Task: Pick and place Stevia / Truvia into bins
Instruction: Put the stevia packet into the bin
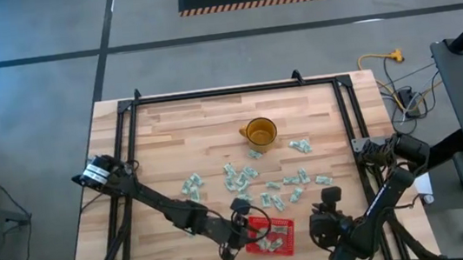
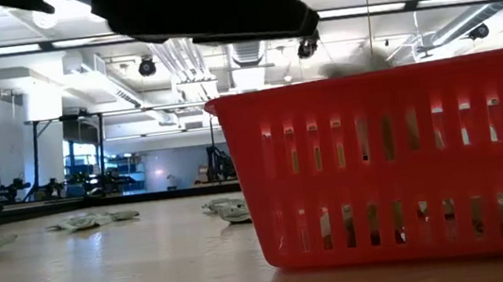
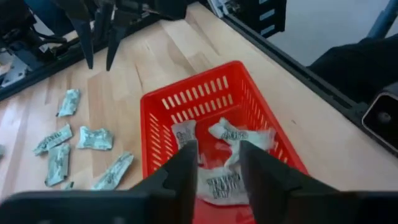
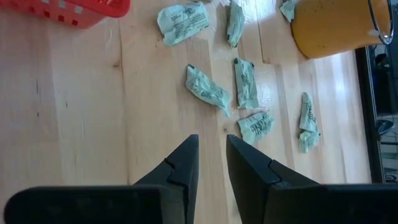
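Note:
Pale green and white Stevia packets (image 1: 246, 181) lie scattered flat on the wooden table between the amber mug (image 1: 260, 132) and the red mesh basket (image 1: 271, 236). Several more packets (image 3: 230, 134) lie inside the basket (image 3: 186, 99). My left gripper (image 3: 219, 155) hovers open over the basket's left end, with nothing between its fingers. My right gripper (image 4: 211, 146) is to the right of the basket, low over bare wood, pointing toward the loose packets (image 4: 208, 87). It has a narrow gap between its fingers and holds nothing.
The mug (image 4: 336, 25) stands upright on the far side of the packets. Black frame rails run along the table's left, right and far edges (image 1: 227, 91). In the low view the basket (image 2: 396, 162) fills the right side, with packets (image 2: 94, 219) farther off.

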Tool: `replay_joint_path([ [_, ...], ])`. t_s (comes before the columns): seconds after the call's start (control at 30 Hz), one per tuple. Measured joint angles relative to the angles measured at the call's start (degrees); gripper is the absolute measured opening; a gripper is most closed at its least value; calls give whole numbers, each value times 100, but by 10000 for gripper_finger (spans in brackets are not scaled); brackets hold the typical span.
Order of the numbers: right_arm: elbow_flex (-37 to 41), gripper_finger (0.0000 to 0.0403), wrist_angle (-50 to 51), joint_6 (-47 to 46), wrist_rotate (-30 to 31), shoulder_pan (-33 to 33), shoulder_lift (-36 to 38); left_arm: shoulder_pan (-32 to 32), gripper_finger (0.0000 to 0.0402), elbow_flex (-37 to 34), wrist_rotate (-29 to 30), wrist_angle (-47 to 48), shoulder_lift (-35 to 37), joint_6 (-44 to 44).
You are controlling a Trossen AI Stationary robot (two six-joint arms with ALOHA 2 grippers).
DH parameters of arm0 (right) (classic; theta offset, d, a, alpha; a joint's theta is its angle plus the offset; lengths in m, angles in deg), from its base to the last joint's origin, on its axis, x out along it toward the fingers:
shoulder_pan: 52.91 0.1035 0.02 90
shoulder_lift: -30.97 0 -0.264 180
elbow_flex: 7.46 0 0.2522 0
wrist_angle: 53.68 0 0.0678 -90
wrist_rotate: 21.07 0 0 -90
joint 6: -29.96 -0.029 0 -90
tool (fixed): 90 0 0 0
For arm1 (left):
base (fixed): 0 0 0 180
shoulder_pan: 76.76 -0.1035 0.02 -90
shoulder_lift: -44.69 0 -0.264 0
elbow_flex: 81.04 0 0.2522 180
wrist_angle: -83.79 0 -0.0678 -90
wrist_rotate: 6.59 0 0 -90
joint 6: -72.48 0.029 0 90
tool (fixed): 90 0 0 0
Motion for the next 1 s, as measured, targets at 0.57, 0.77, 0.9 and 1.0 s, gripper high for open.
replay_joint_path([
  [0.57,1164,71,-1370,1410,753,-496,64,80,176,-35,488,2100,883,-1069],
  [0.77,1606,70,-2271,2148,579,-802,387,127,176,-104,487,2188,909,-1073],
  [0.9,1880,70,-2921,2642,380,-912,544,127,176,-104,486,2257,909,-1078],
  [1.0,1958,70,-3041,2819,364,-944,570,127,176,-106,485,2270,909,-1082],
])
